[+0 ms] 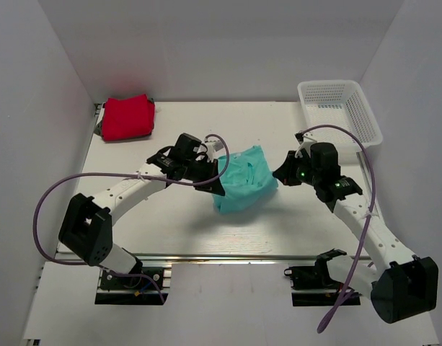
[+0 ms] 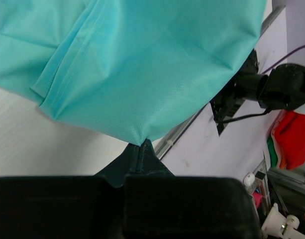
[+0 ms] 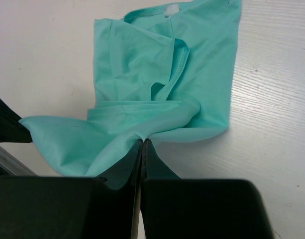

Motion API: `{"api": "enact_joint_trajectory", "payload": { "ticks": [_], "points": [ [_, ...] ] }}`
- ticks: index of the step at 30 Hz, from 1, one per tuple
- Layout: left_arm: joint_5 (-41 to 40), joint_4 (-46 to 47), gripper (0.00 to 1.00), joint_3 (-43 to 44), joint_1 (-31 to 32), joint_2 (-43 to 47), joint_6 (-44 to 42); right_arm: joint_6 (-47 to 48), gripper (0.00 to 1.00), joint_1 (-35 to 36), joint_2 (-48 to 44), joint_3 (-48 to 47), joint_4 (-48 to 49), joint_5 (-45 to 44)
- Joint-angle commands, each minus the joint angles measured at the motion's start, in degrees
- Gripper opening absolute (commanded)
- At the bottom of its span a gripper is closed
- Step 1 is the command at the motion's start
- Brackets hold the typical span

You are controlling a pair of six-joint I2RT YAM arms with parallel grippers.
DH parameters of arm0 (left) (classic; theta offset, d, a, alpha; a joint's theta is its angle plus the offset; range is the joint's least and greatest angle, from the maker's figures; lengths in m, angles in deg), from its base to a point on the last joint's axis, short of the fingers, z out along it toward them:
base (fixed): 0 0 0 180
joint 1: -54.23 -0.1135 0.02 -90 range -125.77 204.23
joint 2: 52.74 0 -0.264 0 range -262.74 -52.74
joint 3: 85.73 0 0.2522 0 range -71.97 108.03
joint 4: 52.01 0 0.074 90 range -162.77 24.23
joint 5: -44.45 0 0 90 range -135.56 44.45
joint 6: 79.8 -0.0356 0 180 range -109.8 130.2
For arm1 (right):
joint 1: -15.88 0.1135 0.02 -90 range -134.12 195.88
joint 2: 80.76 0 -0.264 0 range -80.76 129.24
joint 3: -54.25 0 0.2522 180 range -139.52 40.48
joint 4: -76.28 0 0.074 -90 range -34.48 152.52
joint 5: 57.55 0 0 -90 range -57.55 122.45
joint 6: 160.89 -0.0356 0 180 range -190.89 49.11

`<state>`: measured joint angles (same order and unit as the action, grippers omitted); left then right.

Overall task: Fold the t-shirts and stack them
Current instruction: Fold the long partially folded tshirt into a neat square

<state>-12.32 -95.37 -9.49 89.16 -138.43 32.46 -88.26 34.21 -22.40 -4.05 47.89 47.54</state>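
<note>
Top external: red shirt (image 1: 127,117) apparently folded, far left. Teal shirt (image 1: 244,182) mid-fold, unstacked; left gripper (image 2: 142,145) and right gripper (image 3: 143,142) each pinch its edge.

Everything around the middle t-shirt (image 1: 244,180).
Left gripper (image 1: 221,184) at its left edge, right gripper (image 1: 280,173) at its right; folded t-shirt (image 1: 127,117) far behind-left, basket (image 1: 339,108) far behind-right.

Left arm (image 1: 127,189): white link shells, black joint housings, boxy black shoulder block. Left purple cable (image 1: 84,175) loops out on its 9 o'clock side. Right arm (image 1: 365,216): same white-and-black build; right purple cable (image 1: 334,127) arches at 12 o'clock. Small green light (image 1: 302,174) at its wrist, possibly a status LED. Left gripper (image 2: 141,145): matte black, wedge-tipped. Black base plate (image 1: 127,277).
</note>
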Motion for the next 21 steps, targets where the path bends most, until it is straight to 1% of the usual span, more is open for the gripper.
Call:
{"api": "enact_joint_trajectory", "payload": {
  "ticks": [1, 7, 10, 13, 16, 18, 21],
  "points": [
    [-2.2, 1.74, 0.0, 2.91, -1.18, 1.93, -0.9, -0.21, 0.0, -0.31, 1.74, -3.89, 3.82, -2.69],
    [-6.42, 4.2, 0.0, 2.91, -2.86, 2.46, -0.9, -1.44, 0.0, -0.4, 4.91, -5.83, 5.67, -4.37],
    [-6.95, 4.73, 0.0, 4.14, -4.0, -0.25, -0.38, -1.97, 0.0, -0.57, 6.75, -7.32, 6.55, -5.07],
    [-6.95, 4.73, 0.0, 4.85, -6.19, -2.37, -0.38, -2.41, 0.0, -0.57, 9.9, -8.9, 6.81, -6.12],
    [-6.95, 7.8, 0.0, 4.85, -7.77, -2.9, 0.15, -2.76, 0.0, -1.01, 13.33, -11.97, 6.29, -7.88],
    [-6.43, 10.09, 0.0, 4.85, -9.18, -2.9, 0.15, -3.02, 0.0, -1.36, 14.75, -13.12, 6.02, -7.89],
    [-5.64, 10.09, 0.0, 7.12, -10.67, -3.61, 0.15, -3.64, 0.0, -1.89, 18.61, -17.06, 5.76, -7.45]
  ]
}}
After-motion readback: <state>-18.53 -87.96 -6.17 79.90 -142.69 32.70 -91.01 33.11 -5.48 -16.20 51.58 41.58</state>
